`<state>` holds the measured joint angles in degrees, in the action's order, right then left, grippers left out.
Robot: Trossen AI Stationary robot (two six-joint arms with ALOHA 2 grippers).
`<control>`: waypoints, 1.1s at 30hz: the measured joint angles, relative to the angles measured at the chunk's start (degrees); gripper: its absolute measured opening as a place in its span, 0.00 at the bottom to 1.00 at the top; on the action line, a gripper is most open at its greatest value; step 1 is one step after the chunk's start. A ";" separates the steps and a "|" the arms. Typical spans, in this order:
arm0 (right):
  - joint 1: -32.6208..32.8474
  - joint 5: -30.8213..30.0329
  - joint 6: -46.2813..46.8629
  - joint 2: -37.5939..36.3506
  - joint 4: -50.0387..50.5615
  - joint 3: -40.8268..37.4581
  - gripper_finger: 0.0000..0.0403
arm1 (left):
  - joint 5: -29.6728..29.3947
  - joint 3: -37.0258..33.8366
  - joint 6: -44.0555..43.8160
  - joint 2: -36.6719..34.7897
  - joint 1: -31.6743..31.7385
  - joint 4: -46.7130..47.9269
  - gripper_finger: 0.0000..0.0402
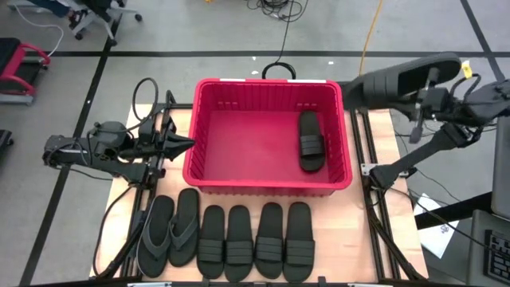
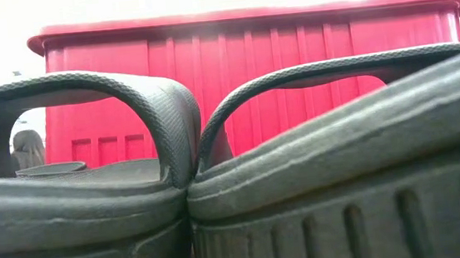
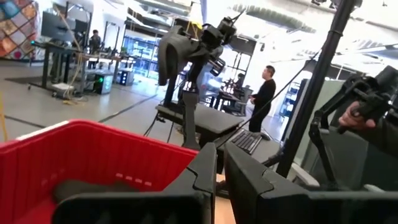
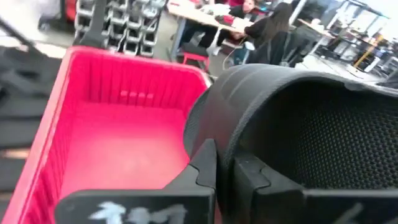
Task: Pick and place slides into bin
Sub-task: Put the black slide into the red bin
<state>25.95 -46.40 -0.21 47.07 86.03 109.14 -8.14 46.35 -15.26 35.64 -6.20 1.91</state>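
I am holding a slide [image 1: 406, 78] above the bin's [image 1: 209, 179] right rim.
From above, my right hand [image 1: 434, 78] is clamping that slide; one slide [image 1: 311, 142] is lying in the bin, four [image 1: 255, 241] plus a thong pair [image 1: 170, 233] are lining the desk [image 1: 351, 231]. At desk level, two straps [image 2: 161, 102] are blocking most of the bin. My left hand [image 3: 219, 163], fingers together, is waiting left of it. My right wrist is showing the held slide's strap and footbed close up, its far end cut off.

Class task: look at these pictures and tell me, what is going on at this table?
The right gripper, raised beside the red bin's right corner, is shut on a black slide. One slide already lies inside the bin. Four black slides and a grey flip-flop pair wait in a row before it. The left gripper waits shut at the bin's left side.
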 joint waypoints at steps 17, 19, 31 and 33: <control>0.12 2.73 -1.60 6.77 -5.38 -0.57 0.01 | 0.71 0.00 2.41 -0.15 0.00 1.89 0.08; -0.44 3.86 -3.43 8.36 -10.78 -0.75 0.01 | 1.85 0.00 2.94 -0.45 0.00 3.21 0.08; -23.53 43.20 -10.18 21.99 -29.93 -11.13 0.01 | 6.69 0.00 3.10 -0.87 0.00 8.07 0.08; -29.87 51.07 -13.81 23.37 -31.87 -11.95 0.01 | 6.75 0.00 2.95 -0.85 0.00 8.35 0.08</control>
<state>-3.93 4.67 -14.02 70.44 54.16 97.20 -1.39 46.35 -12.31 34.79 -6.20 10.26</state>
